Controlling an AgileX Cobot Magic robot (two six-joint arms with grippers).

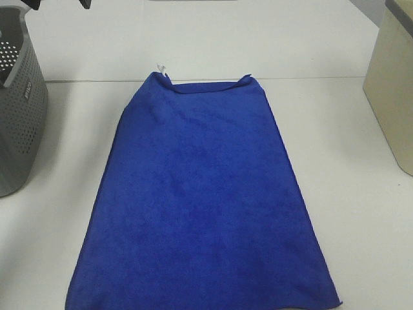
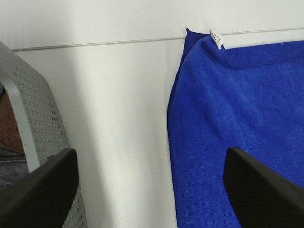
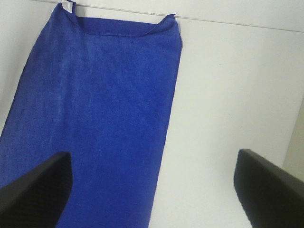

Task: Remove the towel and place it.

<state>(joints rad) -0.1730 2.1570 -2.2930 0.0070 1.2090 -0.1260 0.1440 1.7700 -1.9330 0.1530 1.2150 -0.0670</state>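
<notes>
- Nearest thing is the towel (image 1: 203, 206), spread flat on the white worktop (image 1: 361, 245), its near edge running out of the overhead picture. Nothing is touching it.
- Both tools hang above it with nothing in them. The left tool (image 2: 152, 185) has its jaws parted over the towel's left edge, and the right tool (image 3: 152, 190) is spread wide over the right edge.
- Further back on the left sits the grey perforated basket (image 1: 19, 110), clear of the towel; on the right is a beige bin (image 1: 393, 84).
- The towel's far edge has a small folded-over lip and a white tag (image 1: 161, 67) at the far left corner.
- My read: it's out and laid down, so the job looks basically done, bar maybe smoothing that lip.
- The overhead view shows the whole layout but only the fingertips of one tool, at its top left edge; the wrist views show both tools.
</notes>
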